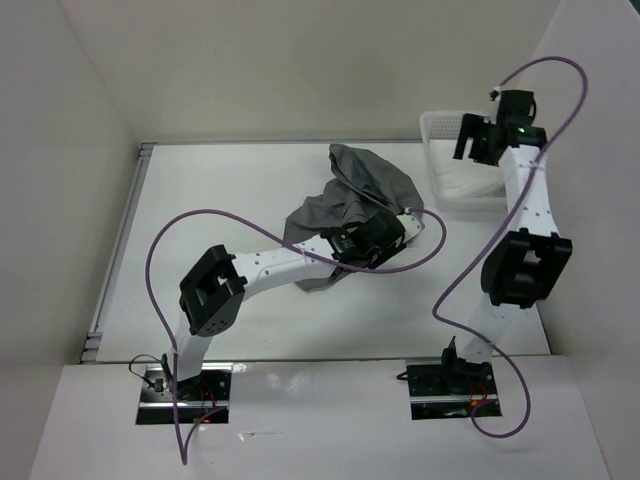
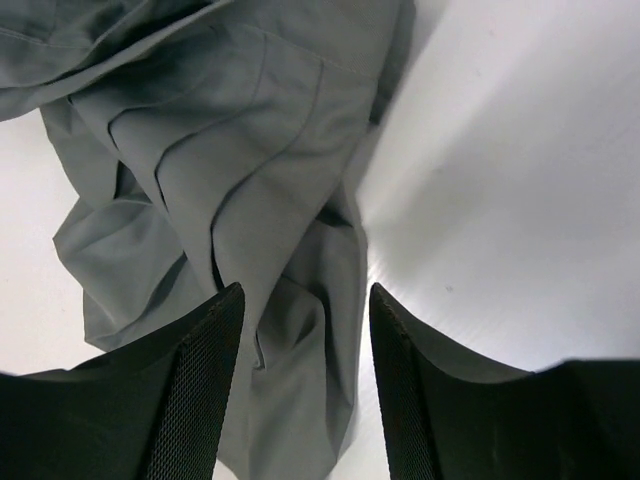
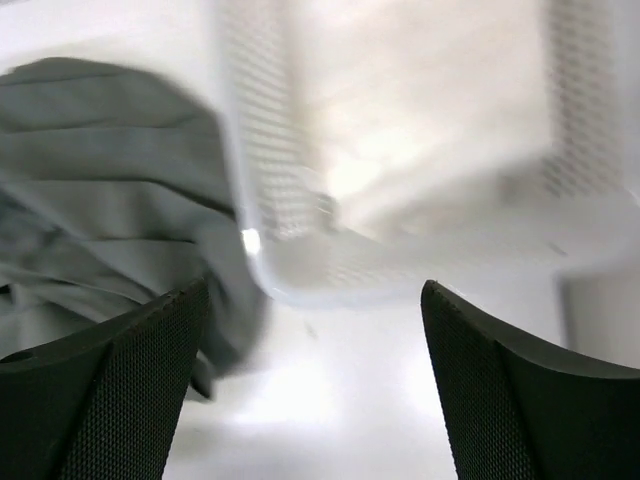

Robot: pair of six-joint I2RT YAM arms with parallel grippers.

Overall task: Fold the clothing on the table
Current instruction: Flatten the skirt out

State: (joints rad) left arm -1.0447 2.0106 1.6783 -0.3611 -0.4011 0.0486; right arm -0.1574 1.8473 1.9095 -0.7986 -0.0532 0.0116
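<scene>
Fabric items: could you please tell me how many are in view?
2: the grey skirt crumpled on the table, and a white cloth inside the mesh basket at far right; more may be hidden beneath.

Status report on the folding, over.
Left gripper open over skirt. Right gripper open, empty, near basket. Skirt crumpled on table, not folded. Basket close beside it.
</scene>
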